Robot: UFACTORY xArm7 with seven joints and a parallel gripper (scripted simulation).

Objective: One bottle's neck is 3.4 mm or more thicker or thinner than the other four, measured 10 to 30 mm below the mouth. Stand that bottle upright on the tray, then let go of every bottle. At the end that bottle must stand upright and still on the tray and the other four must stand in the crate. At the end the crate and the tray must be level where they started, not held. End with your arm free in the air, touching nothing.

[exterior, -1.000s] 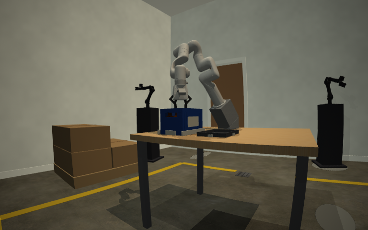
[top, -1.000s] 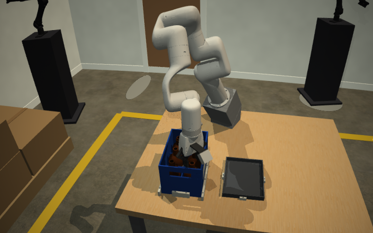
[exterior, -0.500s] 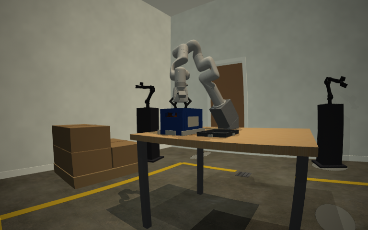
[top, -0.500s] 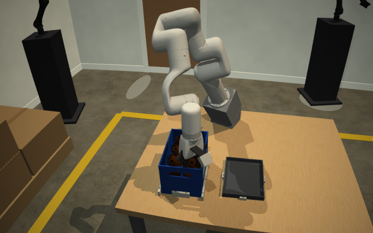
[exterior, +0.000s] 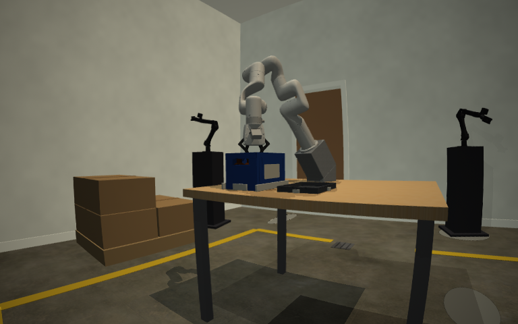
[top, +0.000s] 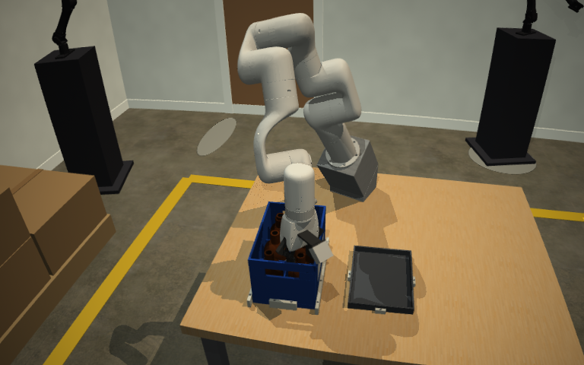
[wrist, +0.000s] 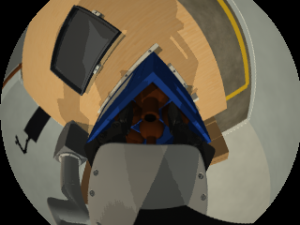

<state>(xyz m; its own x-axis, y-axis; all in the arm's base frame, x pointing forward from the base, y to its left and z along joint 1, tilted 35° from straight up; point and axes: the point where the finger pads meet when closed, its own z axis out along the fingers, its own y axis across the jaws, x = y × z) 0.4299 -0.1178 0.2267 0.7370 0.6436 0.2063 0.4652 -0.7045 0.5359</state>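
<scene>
A blue crate (top: 286, 268) stands on the table's left part and holds several brown bottles (top: 274, 235) standing upright. It also shows in the side view (exterior: 255, 170) and the wrist view (wrist: 150, 103). My gripper (top: 293, 252) points straight down into the crate's near right part, and its fingers stand open at about the height of the bottle mouths. In the side view my gripper's (exterior: 253, 149) fingertips reach the crate's top rim. One bottle mouth (wrist: 148, 122) lies straight under the wrist camera. I cannot tell whether the fingers touch it. The dark tray (top: 381, 277) lies empty to the right of the crate.
The arm's grey base (top: 349, 172) stands at the table's back, behind the crate and tray. Small grey brackets (top: 283, 303) hold the crate and tray at their edges. Cardboard boxes (exterior: 114, 210) and black pedestals (exterior: 464, 187) stand on the floor, away from the table.
</scene>
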